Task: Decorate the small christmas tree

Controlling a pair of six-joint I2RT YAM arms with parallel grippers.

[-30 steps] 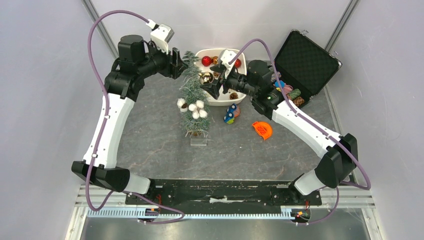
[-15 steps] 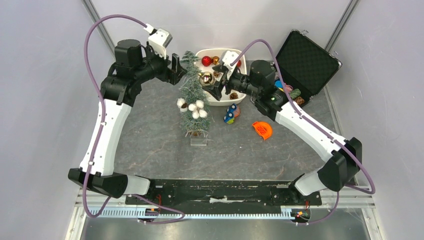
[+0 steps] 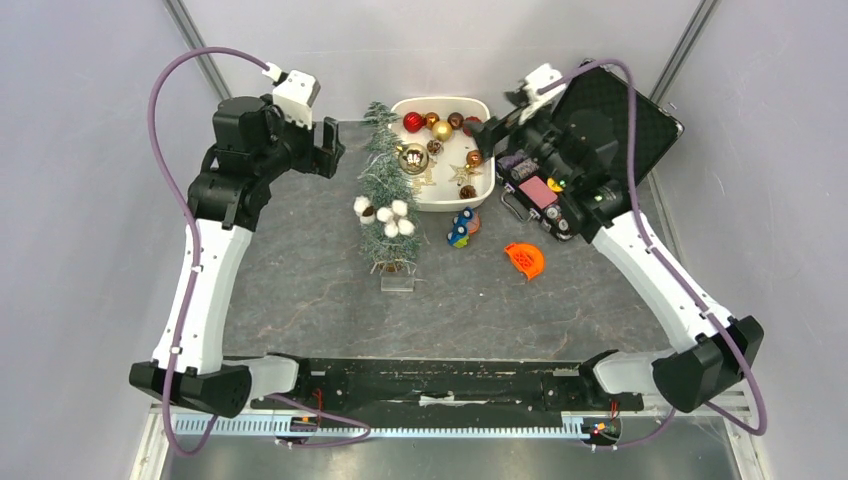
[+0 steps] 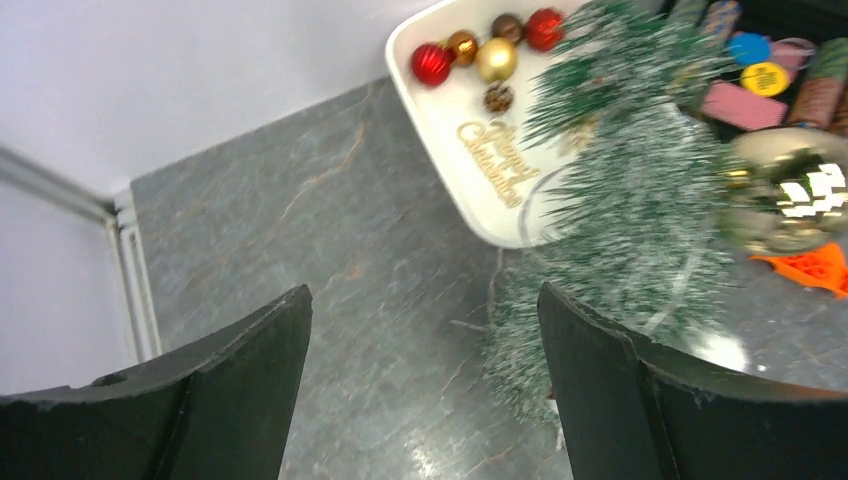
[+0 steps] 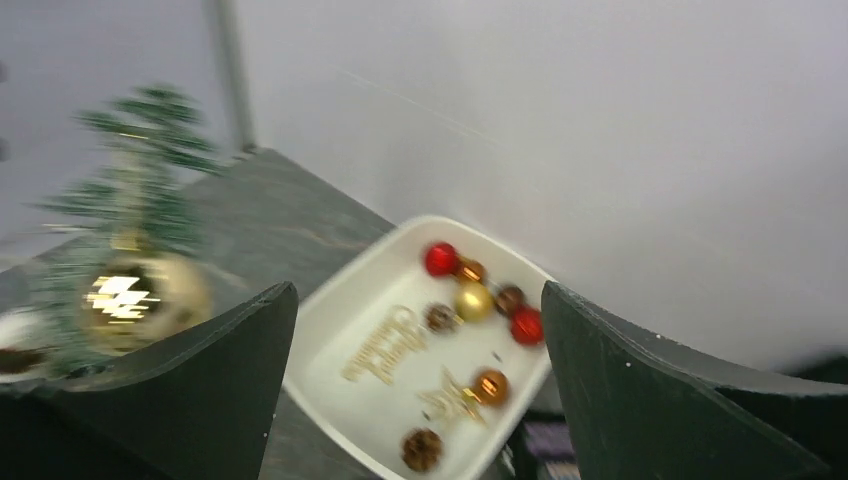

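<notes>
Pale walls enclose a grey marbled counter (image 3: 300, 290), with both arm bases bolted along its near edge. Nearest on it lies a flat orange plastic piece (image 3: 525, 260). Level with it is the clear square foot of the small christmas tree (image 3: 385, 195), a slim frosted green cone standing upright near the middle of the counter. A cluster of white cotton bolls (image 3: 392, 215) sits on its lower branches and a shiny gold bauble (image 3: 411, 157) hangs higher up, so the decorating looks begun but far from finished. Two small blue gnome figures (image 3: 460, 228) stand just right of the tree. Behind them a white oblong tray (image 3: 432, 206) holds red and gold balls, pinecones, a star and a wooden script sign, none of them hung yet. The left end effector (image 3: 326, 153) hovers left of the treetop, jaws spread wide and empty. The right end effector (image 3: 490, 135) hangs over the tray's far right corner, likewise open and holding nothing. Farthest right stands an open black case (image 3: 615, 120).
</notes>
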